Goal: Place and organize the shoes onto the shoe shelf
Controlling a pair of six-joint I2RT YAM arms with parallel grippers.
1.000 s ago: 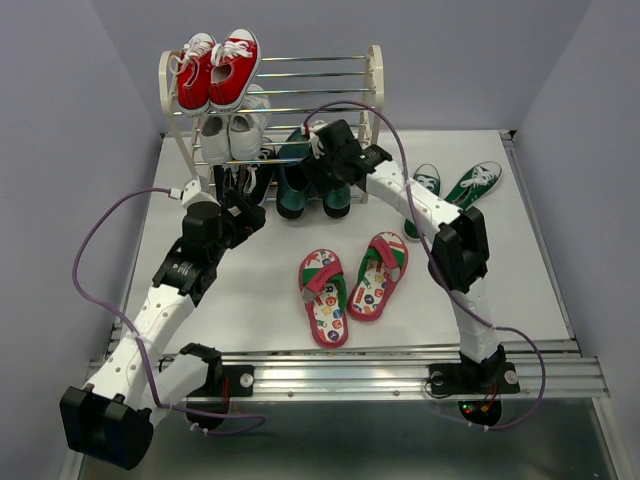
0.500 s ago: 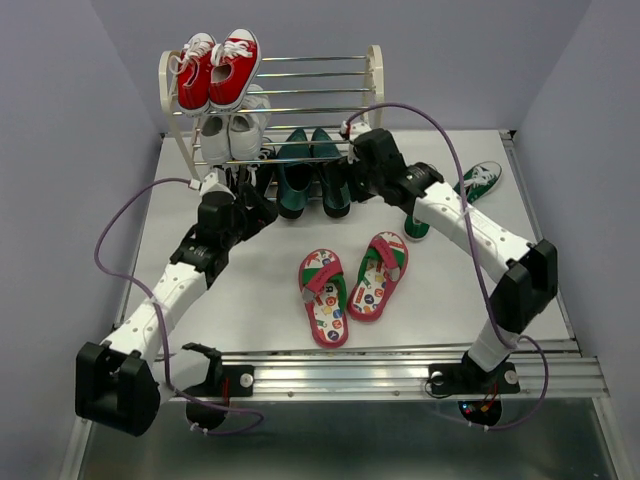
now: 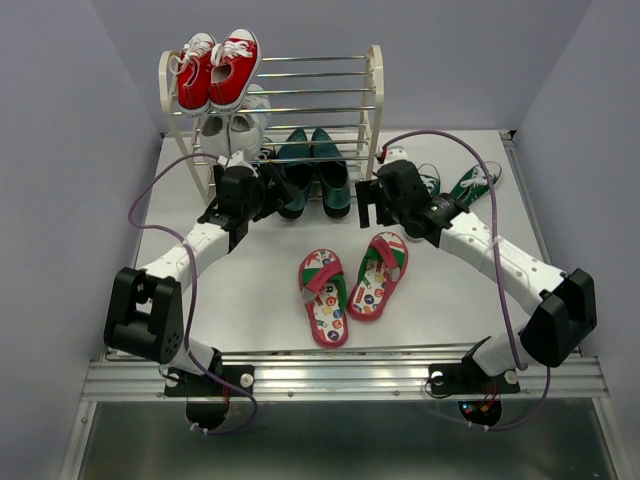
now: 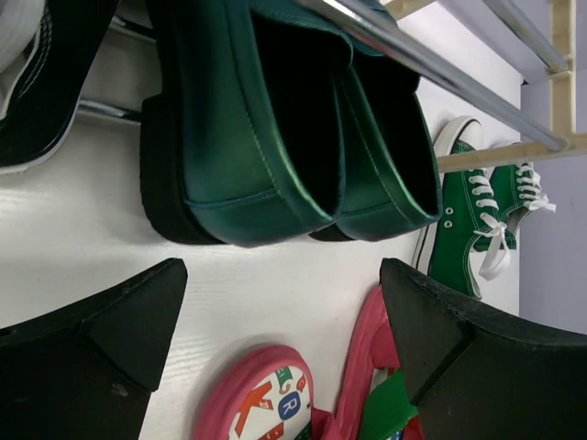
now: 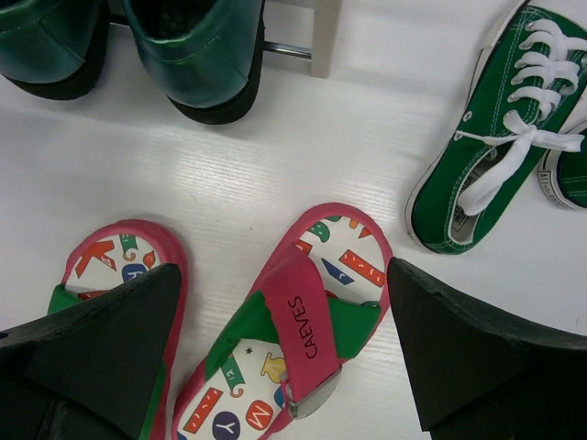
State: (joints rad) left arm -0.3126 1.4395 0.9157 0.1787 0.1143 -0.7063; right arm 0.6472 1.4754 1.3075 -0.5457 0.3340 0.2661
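Slip-ons point(image 3: 313, 176) sit on the lowest level of the shoe shelf point(image 3: 374, 88); left claw point(image 4: 282, 275) and right claw point(image 5: 282, 273) both gape wide (holding nothing), the right above the flip-flops point(image 5: 275, 339).

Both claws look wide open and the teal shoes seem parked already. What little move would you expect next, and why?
Probably the right gripper drifts slightly right toward the green sneaker, still raised. Its jaws stand open and empty, that sneaker lies on the table at the right of the wrist view, and the dark teal slip-ons already sit on the shoe shelf, bottom tier.
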